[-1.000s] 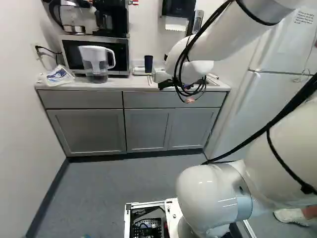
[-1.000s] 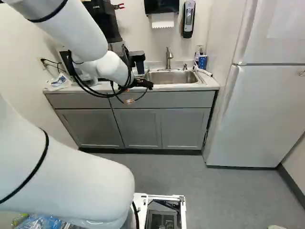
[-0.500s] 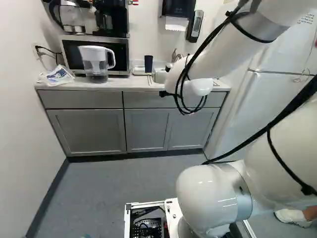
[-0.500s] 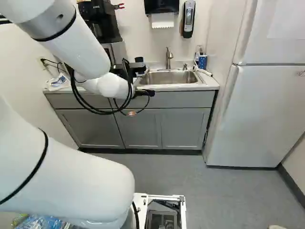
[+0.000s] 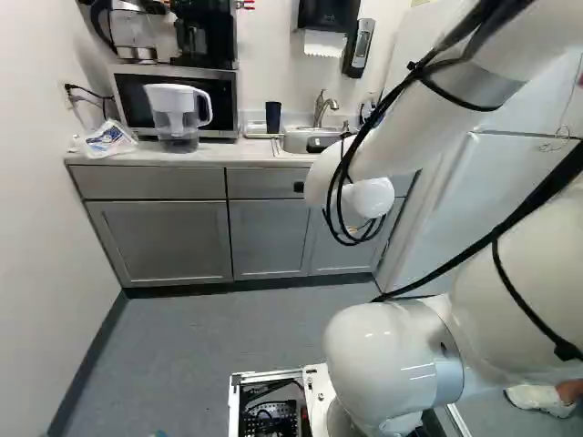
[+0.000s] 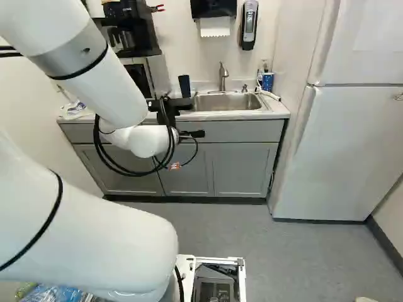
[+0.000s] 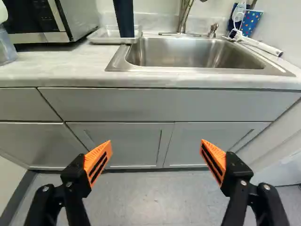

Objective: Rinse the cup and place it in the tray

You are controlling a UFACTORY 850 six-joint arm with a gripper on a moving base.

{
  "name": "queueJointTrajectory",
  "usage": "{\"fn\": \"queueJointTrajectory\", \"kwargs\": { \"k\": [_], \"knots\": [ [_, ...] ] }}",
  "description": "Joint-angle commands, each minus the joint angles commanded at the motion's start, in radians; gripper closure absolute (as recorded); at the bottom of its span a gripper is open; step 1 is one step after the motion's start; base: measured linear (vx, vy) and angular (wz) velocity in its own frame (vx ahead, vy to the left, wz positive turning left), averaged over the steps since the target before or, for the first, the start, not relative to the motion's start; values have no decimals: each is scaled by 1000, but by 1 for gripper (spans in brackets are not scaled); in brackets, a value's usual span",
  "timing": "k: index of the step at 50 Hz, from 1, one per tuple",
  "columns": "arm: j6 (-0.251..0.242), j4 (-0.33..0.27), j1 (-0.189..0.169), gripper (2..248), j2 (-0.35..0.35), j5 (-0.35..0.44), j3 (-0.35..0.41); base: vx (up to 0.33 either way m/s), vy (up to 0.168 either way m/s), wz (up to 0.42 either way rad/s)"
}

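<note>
The dark blue cup (image 5: 273, 116) stands on the small tray (image 5: 255, 129) left of the sink; the wrist view shows the cup (image 7: 124, 19) with its foot on the tray (image 7: 101, 37). My gripper (image 6: 192, 134) is mostly hidden behind the arm in the right base view, in front of the counter's drawer fronts. In the wrist view the gripper (image 7: 156, 153) is wide open, with nothing held between its orange pads. Cup and tray lie ahead of it, beyond the counter edge.
The sink (image 7: 188, 52) with its faucet (image 6: 223, 75) is right of the tray. A brush (image 7: 256, 43) and a spotted blue cup (image 7: 251, 22) are at its far side. A water pitcher (image 5: 175, 114) and microwave (image 5: 137, 91) stand left; a fridge (image 6: 352, 151) stands right.
My arm has drawn back and lowered the gripper away from the cup and tray, uncovering the sink in the left base view. The base and the cup have not moved.
</note>
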Motion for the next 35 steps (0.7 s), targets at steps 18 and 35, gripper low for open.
{"fn": "queueJointTrajectory", "kwargs": {
  "k": [18,35],
  "knots": [
    [37,-34,-1,3,2,124,79,0,0,0],
    [62,-57,-2,3,4,206,132,0,0,0]
  ]
}}
